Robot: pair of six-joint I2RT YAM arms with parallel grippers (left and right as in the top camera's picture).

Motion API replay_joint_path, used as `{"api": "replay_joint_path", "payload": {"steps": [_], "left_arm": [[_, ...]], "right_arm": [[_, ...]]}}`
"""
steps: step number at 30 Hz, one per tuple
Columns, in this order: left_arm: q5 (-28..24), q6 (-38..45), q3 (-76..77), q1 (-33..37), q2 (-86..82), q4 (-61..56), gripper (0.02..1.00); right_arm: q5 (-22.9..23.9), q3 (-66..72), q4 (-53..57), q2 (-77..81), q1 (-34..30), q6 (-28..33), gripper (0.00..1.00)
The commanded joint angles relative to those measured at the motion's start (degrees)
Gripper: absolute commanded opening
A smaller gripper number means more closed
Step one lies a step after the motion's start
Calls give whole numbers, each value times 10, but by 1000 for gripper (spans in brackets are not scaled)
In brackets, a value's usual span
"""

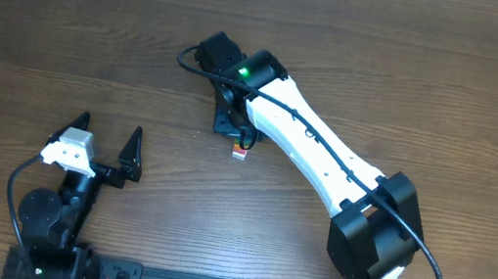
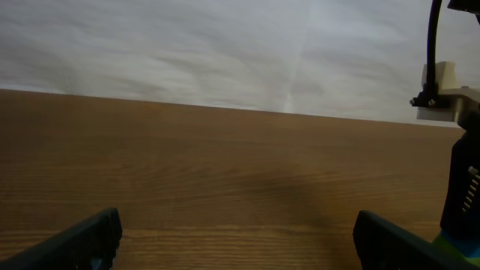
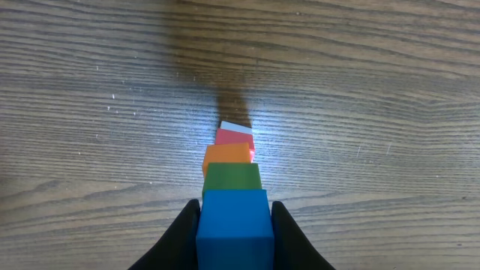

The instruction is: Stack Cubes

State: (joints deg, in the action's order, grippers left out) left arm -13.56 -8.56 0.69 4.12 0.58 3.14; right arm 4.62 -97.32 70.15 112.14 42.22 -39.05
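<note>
A tower of cubes stands on the wooden table [image 3: 90, 90]: a white cube [image 3: 237, 127] at the base, then red [image 3: 234, 138], orange [image 3: 226, 154] and green [image 3: 233, 177], with a blue cube [image 3: 234, 225] on top. My right gripper [image 3: 235, 206] is straight above the tower, its two fingers pressed against the blue cube's sides. In the top view the right gripper [image 1: 232, 115] is at the table's middle, and the tower's foot [image 1: 240, 151] peeks out beside it. My left gripper [image 1: 108, 141] rests open near its base, holding nothing.
The left gripper [image 2: 236, 240] faces bare brown table [image 2: 187, 172] and a pale wall. Part of the right arm [image 2: 459, 150] stands at that view's edge. The right arm's white link [image 1: 312, 149] crosses the table diagonally.
</note>
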Motion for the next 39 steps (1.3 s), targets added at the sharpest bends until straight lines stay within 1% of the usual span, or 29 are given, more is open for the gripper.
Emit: {"api": "replay_joint_path", "payload": {"steps": [1, 4, 9, 15, 24, 25, 26, 27, 31, 35, 39], "left_arm": [[-8, 9, -3, 3, -4, -2, 1000], [-8, 9, -3, 3, -4, -2, 998], [-8, 9, -3, 3, -4, -1, 1000], [-8, 9, -3, 3, -4, -1, 1000], [-8, 9, -3, 3, -4, -2, 998], [-8, 9, -3, 3, -4, -2, 1000], [-8, 9, -3, 3, -4, -1, 1000], [-8, 9, -3, 3, -4, -2, 1000], [-8, 9, -3, 3, -4, -1, 1000], [-8, 9, -3, 3, -4, -1, 1000], [-8, 9, -3, 3, -4, -1, 1000]], "right_arm": [[-3, 7, -3, 5, 6, -8, 106], [-3, 7, -3, 5, 6, -8, 169], [-3, 7, -3, 5, 6, -8, 246], [-3, 7, -3, 5, 6, -8, 305], [-3, 7, -4, 5, 6, -8, 518], [-3, 7, -6, 5, 6, -7, 603], [-3, 7, -7, 5, 6, -7, 890], [-3, 7, -8, 5, 6, -7, 991], [-1, 7, -12, 3, 1, 4, 991], [14, 2, -13, 2, -8, 5, 991], [12, -6, -19, 2, -23, 18, 993]]}}
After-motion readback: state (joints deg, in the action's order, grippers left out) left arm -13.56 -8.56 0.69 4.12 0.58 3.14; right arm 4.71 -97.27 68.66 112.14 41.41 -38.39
